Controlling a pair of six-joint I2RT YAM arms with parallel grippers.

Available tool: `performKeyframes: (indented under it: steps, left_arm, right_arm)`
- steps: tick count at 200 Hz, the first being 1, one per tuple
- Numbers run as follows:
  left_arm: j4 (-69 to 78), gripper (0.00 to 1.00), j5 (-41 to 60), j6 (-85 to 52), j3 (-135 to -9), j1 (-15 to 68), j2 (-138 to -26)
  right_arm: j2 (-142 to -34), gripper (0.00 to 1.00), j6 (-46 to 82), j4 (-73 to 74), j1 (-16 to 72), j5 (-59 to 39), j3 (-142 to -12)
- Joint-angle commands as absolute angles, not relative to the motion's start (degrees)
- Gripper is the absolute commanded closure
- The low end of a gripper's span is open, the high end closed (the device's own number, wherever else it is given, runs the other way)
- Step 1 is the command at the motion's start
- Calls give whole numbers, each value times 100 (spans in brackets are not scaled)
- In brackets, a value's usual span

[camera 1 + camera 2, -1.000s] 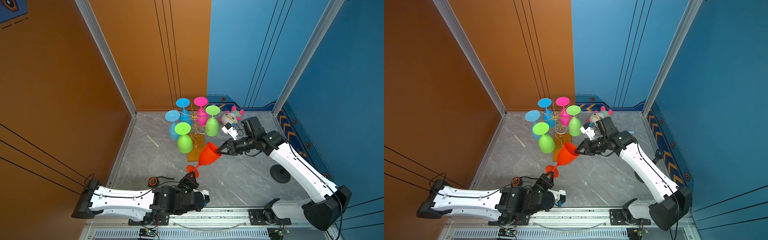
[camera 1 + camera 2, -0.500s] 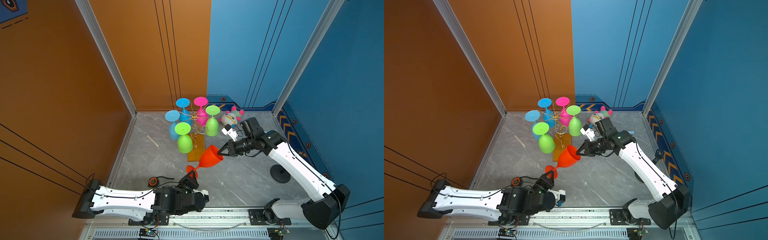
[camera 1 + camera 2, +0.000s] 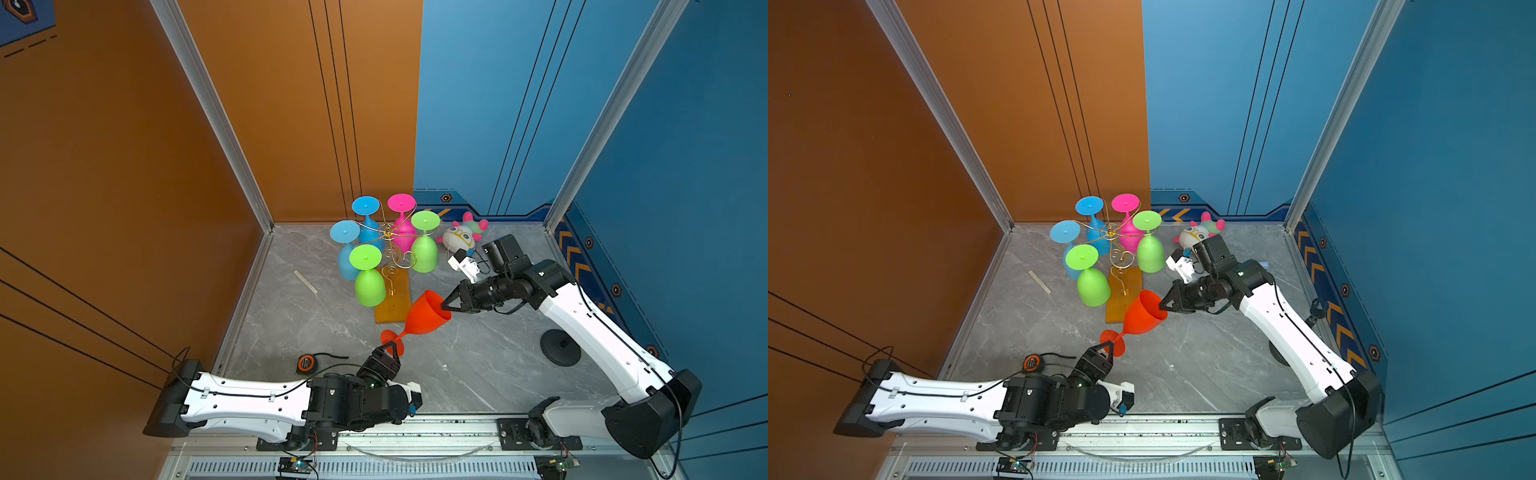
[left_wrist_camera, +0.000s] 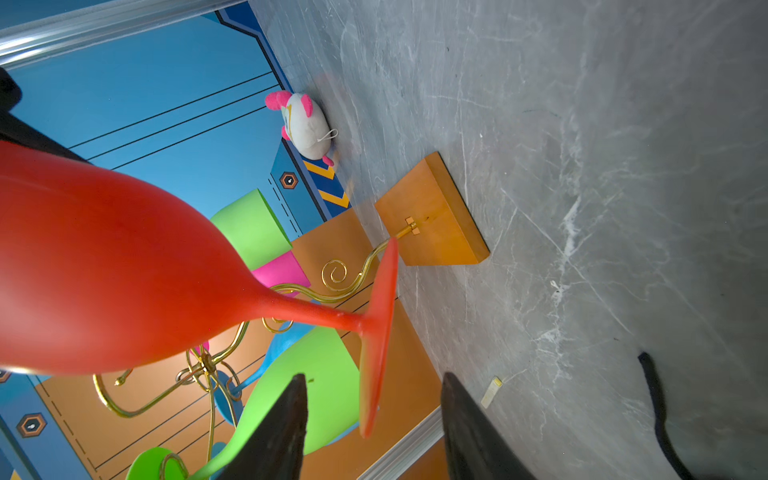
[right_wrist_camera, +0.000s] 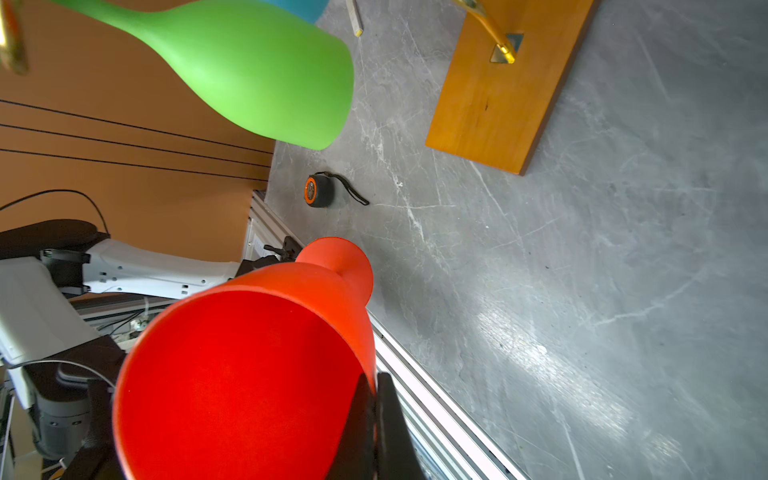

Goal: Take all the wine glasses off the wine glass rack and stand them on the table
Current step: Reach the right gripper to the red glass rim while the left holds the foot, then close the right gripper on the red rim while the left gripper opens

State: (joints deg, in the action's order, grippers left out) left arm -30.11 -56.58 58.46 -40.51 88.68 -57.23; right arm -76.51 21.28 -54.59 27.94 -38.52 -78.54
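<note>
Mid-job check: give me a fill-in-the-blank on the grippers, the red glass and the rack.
The right gripper pinches the orange-red wine glass by its ____. The left gripper stands ____ around that glass's round foot. On the gold wire wine glass rack hang ____ other coloured glasses. Missing: rim; open; five.

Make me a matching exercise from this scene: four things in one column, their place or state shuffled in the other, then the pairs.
1 red wine glass
2 wine glass rack
3 tape measure
4 left end effector

A lying on the tabletop, front left
B open, jaws either side of the glass's foot
C pinched at its rim by the right end effector
D carrying five hanging glasses

Pairs: 1-C, 2-D, 3-A, 4-B
</note>
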Motion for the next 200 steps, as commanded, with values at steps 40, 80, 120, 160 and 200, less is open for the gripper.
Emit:
performKeyframes:
  steps: [40,80,120,160,200]
  left_arm:
    - [-2380,29,-5419,4131,-3908,8780,-5214]
    - [-2434,11,-5195,2822,-4100,8251,-4821]
    - [-2784,7,-4948,1956,-4368,7752,-4836]
    - [-2863,6,-4540,1221,-4325,7332,-4737]
    - [-3013,5,-4279,752,-4208,6981,-4421]
  right_arm:
    - [-7483,100,1715,-6052,2725,-2548,-8176]
    - [-7641,100,1268,-6679,2593,-1496,-8594]
    - [-7867,100,992,-6888,2292,-1136,-8818]
    - [-8226,100,832,-6917,2043,-764,-9132]
    - [-8760,100,725,-6908,1851,-263,-9642]
